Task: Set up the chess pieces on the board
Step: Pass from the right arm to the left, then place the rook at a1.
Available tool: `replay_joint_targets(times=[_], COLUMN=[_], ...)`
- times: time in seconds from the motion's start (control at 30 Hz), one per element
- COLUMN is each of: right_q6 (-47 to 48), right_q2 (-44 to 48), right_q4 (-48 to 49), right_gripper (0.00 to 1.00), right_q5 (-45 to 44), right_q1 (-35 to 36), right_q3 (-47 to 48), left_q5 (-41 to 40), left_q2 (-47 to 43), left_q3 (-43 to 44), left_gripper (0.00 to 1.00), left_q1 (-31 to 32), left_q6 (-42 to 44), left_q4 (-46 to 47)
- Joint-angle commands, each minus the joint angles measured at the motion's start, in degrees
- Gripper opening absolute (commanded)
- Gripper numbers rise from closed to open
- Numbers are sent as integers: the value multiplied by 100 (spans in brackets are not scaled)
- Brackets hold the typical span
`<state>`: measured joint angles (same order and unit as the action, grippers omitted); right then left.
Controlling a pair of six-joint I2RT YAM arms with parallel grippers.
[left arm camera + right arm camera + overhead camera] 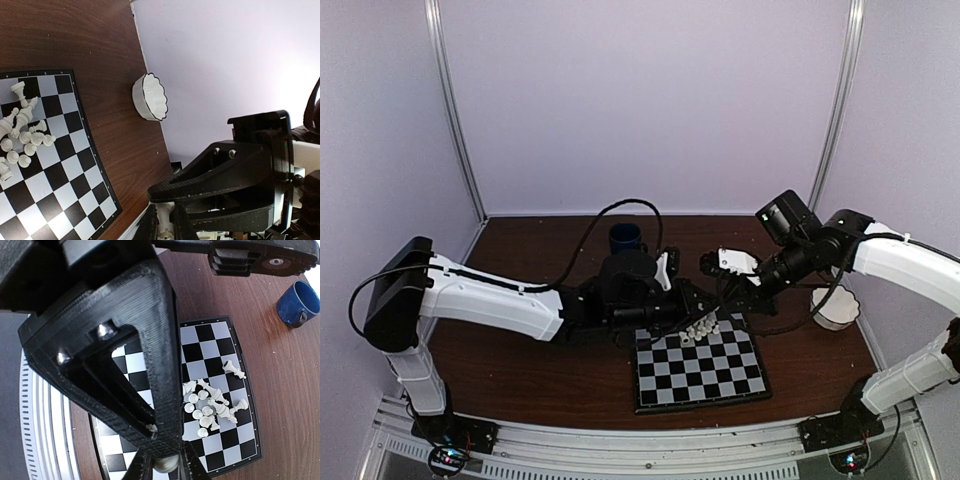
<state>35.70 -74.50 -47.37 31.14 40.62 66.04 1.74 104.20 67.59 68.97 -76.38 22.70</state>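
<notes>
You have the chess pieces [700, 328] in a loose heap, several toppled, on the far rows of the board [705, 375], which lies flat on the desk [540, 370]. Your left arm stretches low from the left and ends above the board's far edge. The left gripper [165, 227] is cut off at the wrist view's bottom edge, so you cannot tell how its jaws stand. Your right arm bends in from the right. The right gripper [165, 473] has its jaws clamped on a pale piece [166, 462], whose shape is mostly hidden. From above, both grippers blur into dark clutter. A blue mug [626, 237] stands behind the board and a white bowl [835, 307] sits to the right.
</notes>
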Motion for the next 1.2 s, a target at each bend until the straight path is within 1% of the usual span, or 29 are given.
replay_joint_targets(times=[0.0,0.03,0.07,0.13,0.17,0.2,0.27,0.33,0.43,0.57,0.67,0.77,0.9,1.03,1.17], right_q6=[-121,-139,-156,-154,-86,-45,-57,-225,-467,-617,-615,-559,-399,-341,-263], right_q2=[67,59,65,130,212,327,608,851,1151,1454,1497,1548,1608,1597,1588], right_q4=[155,158,120,-74,-212,-294,-340,-250,34,508,697,773,730,744,702], right_gripper=[9,12,18,36,44,50,56,57,59,59,59,59,59,60,59], right_q5=[159,161,172,190,228,284,495,750,1105,595,510,427,412,505,539], right_q1=[51,51,39,-13,-88,-198,-580,-1048,-1725,-2166,-2374,-2413,-2425,-2436,-2436], right_q3=[-22,-21,6,73,86,62,-39,-178,-531,-997,-1219,-1411,-1614,-1688,-1725], left_q5=[20,1,-13,11,48,76,33,168,489,591,172,83,309,579,647], left_q2=[77,51,2,-167,-281,-411,-640,-755,-636,-202,226,671,1159,1402,1570], left_q3=[-47,-45,-53,-52,28,135,468,914,1703,2531,3170,3700,4106,4108,3979], left_gripper=[8,7,6,6,6,6,5,5,5,5,5,5,6,6,6], left_q1=[-24,-24,-36,-100,-141,-175,-191,-183,-182,-58,186,342,452,523,530], left_q6=[18,62,130,419,637,938,1682,2541,3586,4539,5031,5235,5265,5309,5326], left_q4=[226,175,86,-326,-741,-1231,-2568,-3823,-5589,-7575,-8555,-9140,-9477,-9494,-9495])
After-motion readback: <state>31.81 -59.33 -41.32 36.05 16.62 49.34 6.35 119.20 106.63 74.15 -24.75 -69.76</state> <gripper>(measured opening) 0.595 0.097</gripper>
